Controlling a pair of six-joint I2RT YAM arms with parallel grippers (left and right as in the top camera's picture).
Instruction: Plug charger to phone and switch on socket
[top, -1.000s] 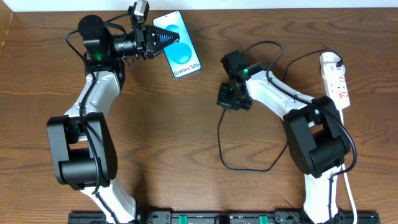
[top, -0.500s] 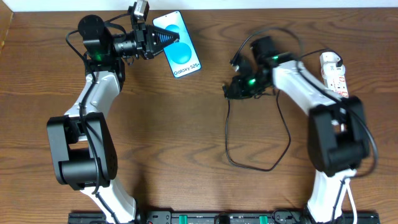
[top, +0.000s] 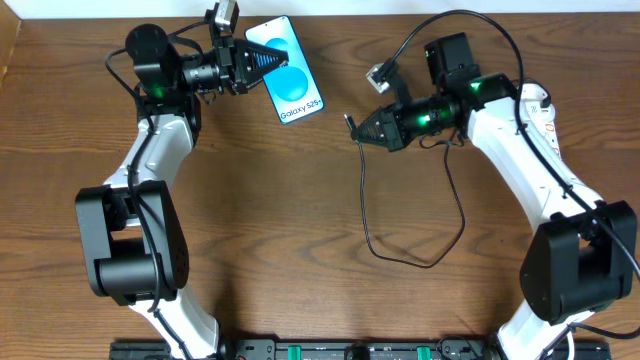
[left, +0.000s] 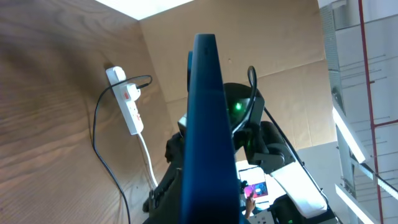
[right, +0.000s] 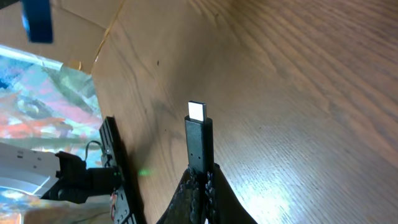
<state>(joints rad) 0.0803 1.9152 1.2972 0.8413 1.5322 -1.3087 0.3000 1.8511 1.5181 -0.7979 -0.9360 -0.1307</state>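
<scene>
My left gripper (top: 262, 62) is shut on the phone (top: 287, 72) at the back left, gripping its left edge. The blue screen with "Galaxy" text faces up in the overhead view. The left wrist view shows the phone (left: 205, 124) edge-on as a dark blue bar. My right gripper (top: 368, 130) is shut on the charger's black connector (right: 199, 143), whose silver tip points left toward the phone across a gap. The charger cable (top: 365, 215) loops down over the table. The socket (top: 538, 98), a white strip, lies at the back right, partly under my right arm.
The socket (left: 127, 102) and its white cord (left: 148, 163) also appear in the left wrist view. The table's back edge runs just behind the phone. A dark rail (top: 330, 350) lines the front edge.
My right arm has swung up with the connector, turning its tip toward the phone and dragging the cable loop along. The left arm and phone have not moved.
</scene>
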